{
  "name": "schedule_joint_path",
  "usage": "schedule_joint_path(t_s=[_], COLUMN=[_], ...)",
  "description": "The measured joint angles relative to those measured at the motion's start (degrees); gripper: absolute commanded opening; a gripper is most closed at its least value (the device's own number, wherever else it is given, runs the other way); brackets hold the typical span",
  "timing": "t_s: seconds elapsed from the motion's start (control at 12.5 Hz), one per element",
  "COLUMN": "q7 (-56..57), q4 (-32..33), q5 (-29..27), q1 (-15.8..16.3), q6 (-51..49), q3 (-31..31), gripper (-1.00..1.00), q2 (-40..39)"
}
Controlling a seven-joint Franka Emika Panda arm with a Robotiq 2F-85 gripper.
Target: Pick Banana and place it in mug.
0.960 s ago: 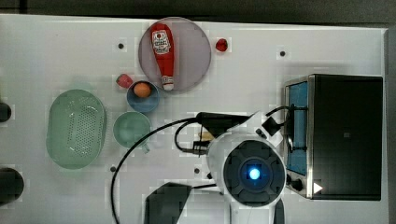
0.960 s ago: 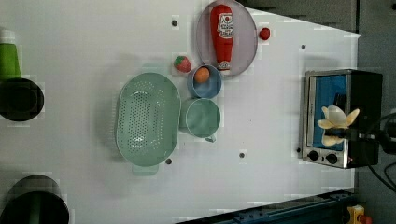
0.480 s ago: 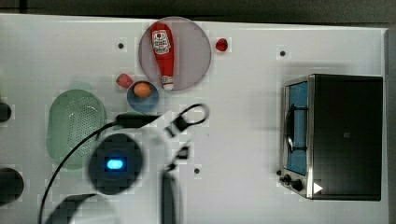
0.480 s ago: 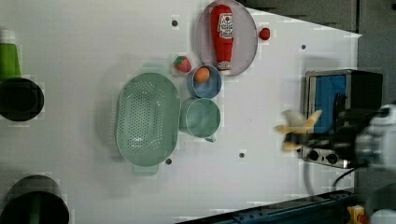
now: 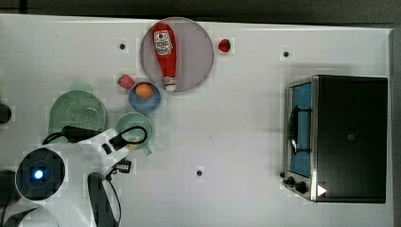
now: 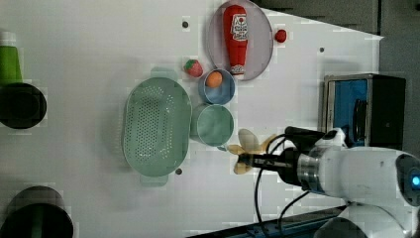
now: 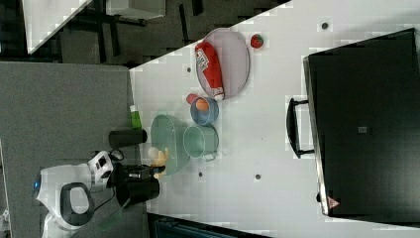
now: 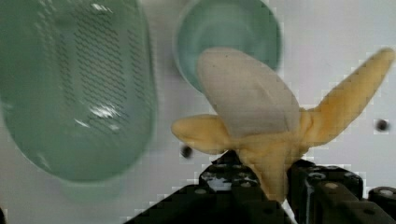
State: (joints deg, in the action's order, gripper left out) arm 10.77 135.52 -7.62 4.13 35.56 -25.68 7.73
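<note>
A pale banana (image 6: 250,147) with its yellow peel flaps spread is held at its base by my gripper (image 6: 246,161), which is shut on it. The wrist view has the banana (image 8: 252,107) close up, clamped between the black fingers (image 8: 322,186). The teal-green mug (image 6: 213,125) stands on the white table, round and open-topped. In the left view the banana hangs just right of the mug's rim. In the top view my arm (image 5: 71,161) reaches up to the mug (image 5: 124,124) from the top view's lower left and covers part of it.
A perforated green colander (image 6: 157,126) lies against the mug. A blue bowl with an orange ball (image 6: 216,85), a strawberry (image 6: 194,68) and a plate with a ketchup bottle (image 6: 236,29) stand nearby. A toaster oven (image 5: 345,137) sits at the top view's right. Dark cups (image 6: 20,104) are at the left view's left.
My arm has swung from beside the oven across the table to the mug, carrying the banana along. Everything on the table has stayed put.
</note>
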Motion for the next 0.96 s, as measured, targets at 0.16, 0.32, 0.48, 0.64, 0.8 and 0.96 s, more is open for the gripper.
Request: schedule_joint_path(t_s=[0.16,0.32,0.48,0.64,0.8,0.96], q7=[-1.29,-3.07,-3.34,-3.81,-5.51,-7.40], q4=[0.00,-0.22,-0.11,-0.22,0.56,0.56], q5=[-0.36,-1.17,-0.17,0.06,-0.07,-0.10], q1=[0.10,-0.17,-0.63,-0.90,-2.28,-3.51], q6=[3.11,7.22,13.04,18.46,20.65,20.31], q3=[-0.88,-1.02,-0.32,1.13,1.72,1.16], gripper=[-0.46,-0.46,-0.46,-0.18,0.42,0.87], q2=[-3.83,-9.40,-14.91,-20.02,-23.28,-23.63])
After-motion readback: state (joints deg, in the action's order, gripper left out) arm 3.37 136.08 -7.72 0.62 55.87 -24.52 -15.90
